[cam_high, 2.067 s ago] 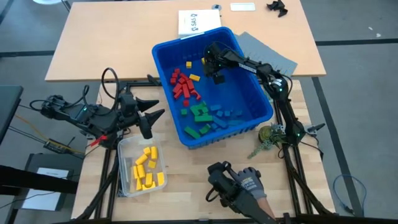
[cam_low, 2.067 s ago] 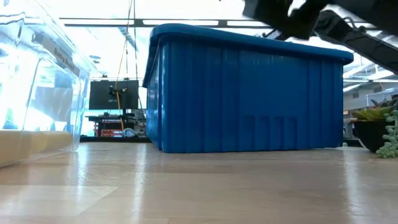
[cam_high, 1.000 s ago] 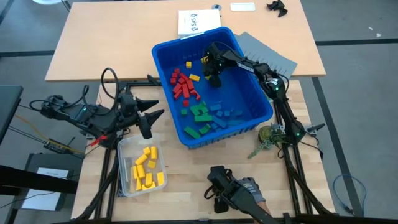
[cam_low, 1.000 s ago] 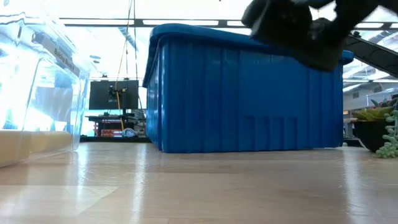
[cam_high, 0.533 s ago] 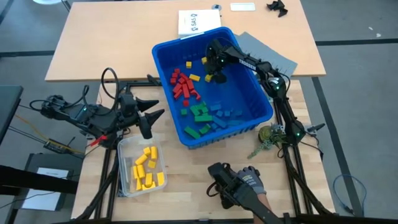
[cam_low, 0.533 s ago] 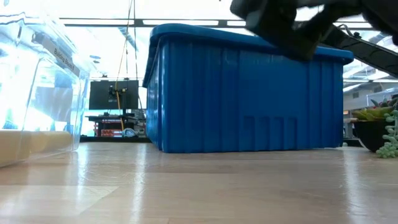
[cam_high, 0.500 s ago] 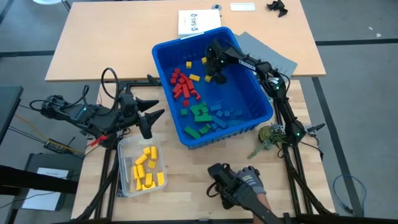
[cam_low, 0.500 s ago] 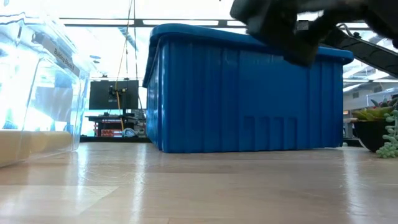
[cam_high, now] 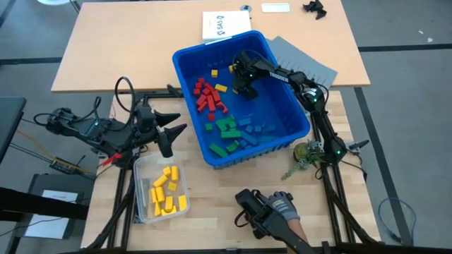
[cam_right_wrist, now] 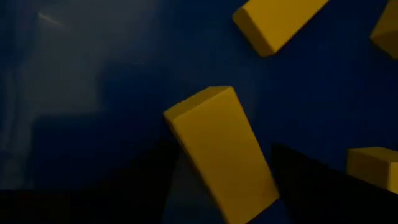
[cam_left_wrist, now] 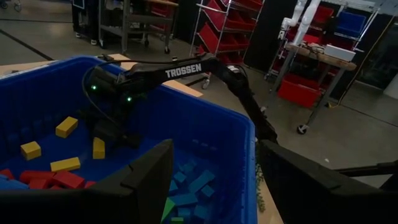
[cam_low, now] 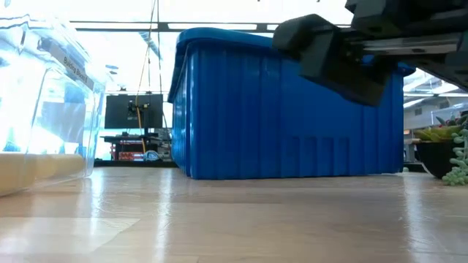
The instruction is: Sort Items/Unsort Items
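The left gripper (cam_high: 171, 134) hangs high over the table's left side, close to the bin's left rim. Its jaws stand wide and hold nothing; the left wrist view shows both fingers (cam_left_wrist: 146, 177) spread, with the bin between them.

The clear tub holds a group of yellow blocks (cam_high: 167, 190).

The blue bin (cam_high: 188, 51) sits mid-table. On its floor, red blocks (cam_high: 207, 97) lie in a cluster on the left side, green blocks (cam_high: 226, 130) near the front, and blue blocks (cam_high: 256, 130) to the right of the green ones. Loose yellow blocks (cam_high: 220, 87) lie toward the rear.

The right gripper (cam_high: 242, 88) is down inside the bin at its rear. In the right wrist view, a yellow block (cam_right_wrist: 221, 152) lies tilted between the two dark fingers (cam_right_wrist: 323, 183). The fingers stand open around the block.

A grey sheet (cam_high: 304, 62) lies behind the bin on the right. A gloved hand (cam_high: 281, 209) shows at the table's near edge.
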You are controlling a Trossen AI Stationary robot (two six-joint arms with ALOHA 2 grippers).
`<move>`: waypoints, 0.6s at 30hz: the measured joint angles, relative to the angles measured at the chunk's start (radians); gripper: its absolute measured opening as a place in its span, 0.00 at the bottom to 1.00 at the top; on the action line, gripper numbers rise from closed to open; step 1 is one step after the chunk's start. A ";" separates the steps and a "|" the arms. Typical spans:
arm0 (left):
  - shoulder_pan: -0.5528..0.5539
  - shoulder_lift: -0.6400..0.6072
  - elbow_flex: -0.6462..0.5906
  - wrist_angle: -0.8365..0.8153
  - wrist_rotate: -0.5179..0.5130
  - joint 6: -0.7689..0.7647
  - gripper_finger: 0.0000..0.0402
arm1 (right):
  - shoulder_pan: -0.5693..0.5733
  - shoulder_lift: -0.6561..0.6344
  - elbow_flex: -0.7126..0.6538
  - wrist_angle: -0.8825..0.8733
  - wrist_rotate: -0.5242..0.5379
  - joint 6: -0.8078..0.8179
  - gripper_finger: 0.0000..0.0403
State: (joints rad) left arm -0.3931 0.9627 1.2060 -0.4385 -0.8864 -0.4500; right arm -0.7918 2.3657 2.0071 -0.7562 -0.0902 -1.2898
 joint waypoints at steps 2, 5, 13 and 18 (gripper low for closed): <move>0.000 0.000 0.000 0.000 0.000 0.000 0.62 | 0.000 0.000 0.000 -0.016 0.000 0.015 0.57; 0.000 0.000 0.000 0.000 0.000 0.000 0.62 | 0.000 0.000 0.000 -0.026 0.001 0.049 0.39; 0.000 0.000 0.000 0.000 0.000 0.000 0.62 | 0.015 0.009 0.074 -0.132 -0.005 0.243 0.32; 0.000 0.000 0.000 -0.001 0.000 0.000 0.62 | 0.045 -0.027 0.146 -0.242 -0.030 0.334 0.32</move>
State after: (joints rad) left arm -0.3931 0.9626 1.2060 -0.4395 -0.8864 -0.4500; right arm -0.7468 2.3390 2.1536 -0.9982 -0.1205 -0.9560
